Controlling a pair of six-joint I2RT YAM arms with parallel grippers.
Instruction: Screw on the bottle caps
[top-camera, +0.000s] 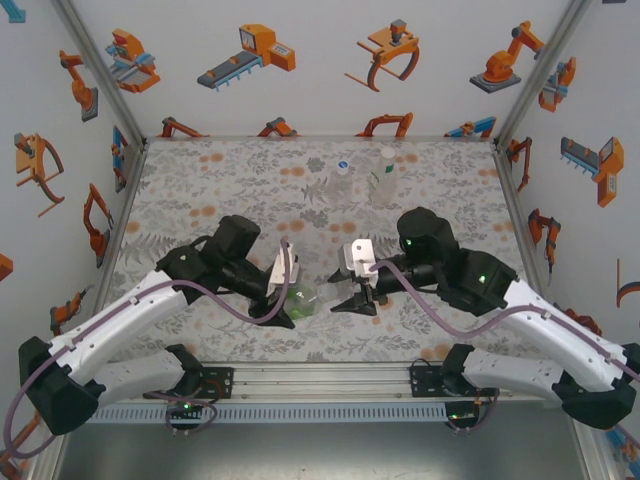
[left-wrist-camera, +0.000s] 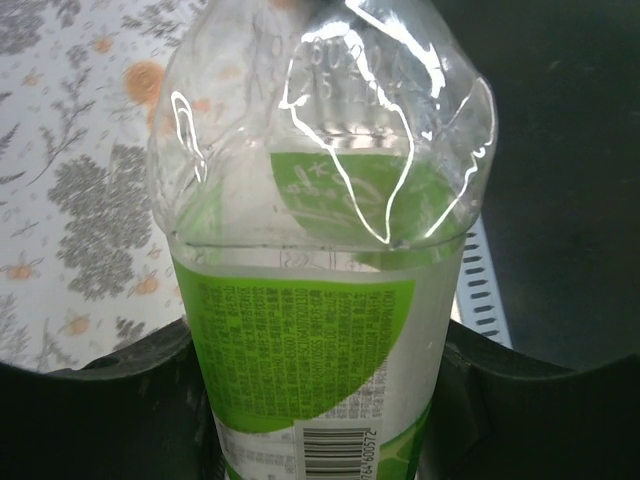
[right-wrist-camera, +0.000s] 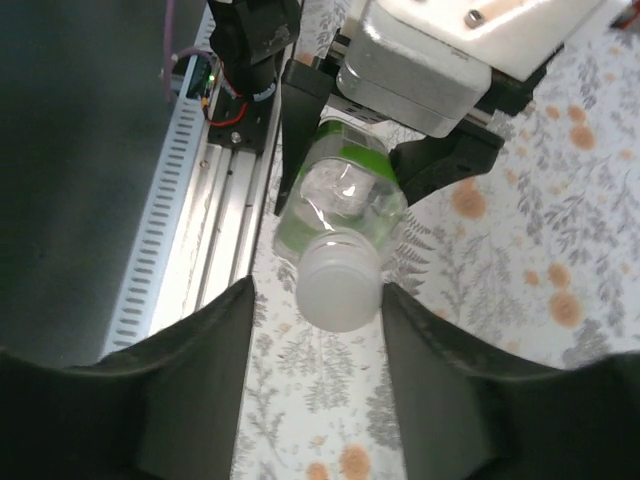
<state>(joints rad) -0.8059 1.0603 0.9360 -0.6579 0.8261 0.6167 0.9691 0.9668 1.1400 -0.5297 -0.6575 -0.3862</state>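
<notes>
Green-labelled bottle lies sideways high over the desk, two clear bottles standing far behind. From the left wrist, our left claw squeezes its body tight, to stop it spinning. From the right wrist, our right claw sits a little open around the white cap, ready to twist; it may just touch it.

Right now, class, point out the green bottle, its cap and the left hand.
green bottle (left-wrist-camera: 310, 350): left wrist view, on its label.
cap (right-wrist-camera: 340, 288): right wrist view, on its top.
left hand (right-wrist-camera: 345, 195): right wrist view, midway between its fingertips.
</notes>
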